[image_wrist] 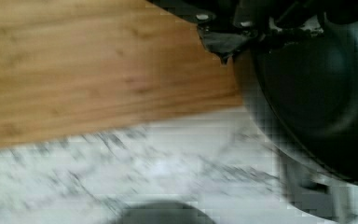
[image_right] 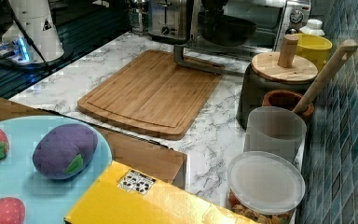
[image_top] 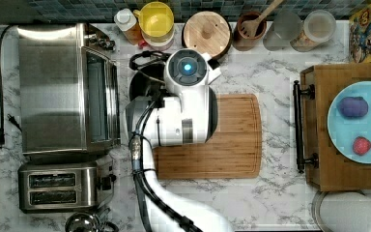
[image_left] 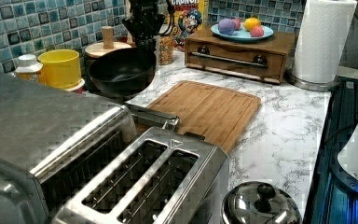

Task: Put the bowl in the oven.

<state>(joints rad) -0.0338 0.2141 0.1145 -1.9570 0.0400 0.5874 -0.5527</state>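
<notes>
A: Status?

B: My jaws (image_left: 145, 43) are closed on the rim of the bowl (image_left: 121, 70), carrying it. It's clear of the desk (image_left: 284, 126), in the air in front of the oven (image_top: 67, 87).

A: Door?

B: Down. In the right view the bowl (image_right: 226, 29) sits at the mouth of the cavity, above the lowered door. It's not past the threshold.

A: So what's left?

B: My read: pickup done, transfer mostly done. Left: push in, set down, let go, back out.

A: Anything in the way?

B: Nothing between bowl and opening. The cutting board (image_top: 222, 137) lies beside the door on the top view's right. A wooden-lidded jar (image_top: 206, 33) and a yellow container (image_top: 156, 19) stand near the bowl by the tiled wall. The two-slot toaster (image_top: 60, 187) is just beside the oven, out of the path.

A: Risks?

B: A rim grip can let the bowl tilt. Also the door edge below it.
</notes>
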